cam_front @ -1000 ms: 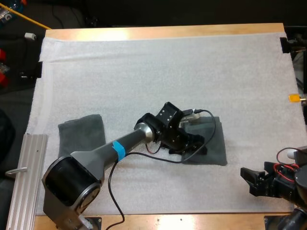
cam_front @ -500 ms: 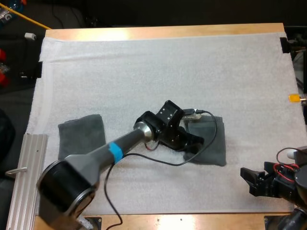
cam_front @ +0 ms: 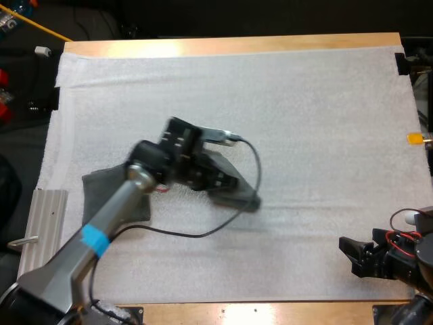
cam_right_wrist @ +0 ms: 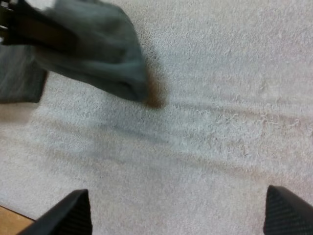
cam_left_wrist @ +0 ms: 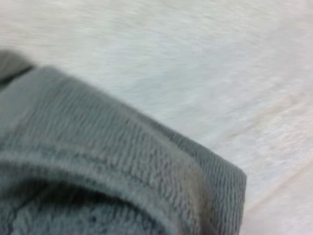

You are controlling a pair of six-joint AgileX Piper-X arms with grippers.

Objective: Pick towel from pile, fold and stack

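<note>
A folded grey-green towel [cam_front: 235, 191] hangs lifted off the white mat [cam_front: 304, 115], left of the middle, and my left gripper [cam_front: 215, 181] is shut on it. In the left wrist view the towel's thick folded edge [cam_left_wrist: 122, 166] lies right at the camera, with the mat beyond. A second grey-green towel [cam_front: 108, 193] lies flat at the mat's left side, partly under my left arm. From the right wrist view the carried towel [cam_right_wrist: 93, 44] hangs above the mat beside the flat towel [cam_right_wrist: 17, 78]. My right gripper [cam_front: 348, 252] rests open near the front right, its fingers [cam_right_wrist: 63, 215] wide apart.
A ribbed metal rail [cam_front: 37, 244] lies along the mat's front left edge. The table's wooden rim [cam_front: 237, 44] runs along the far side.
My left gripper closed on the folded towel at the mat's middle right and swung it left toward the flat towel. The right arm has not moved.
</note>
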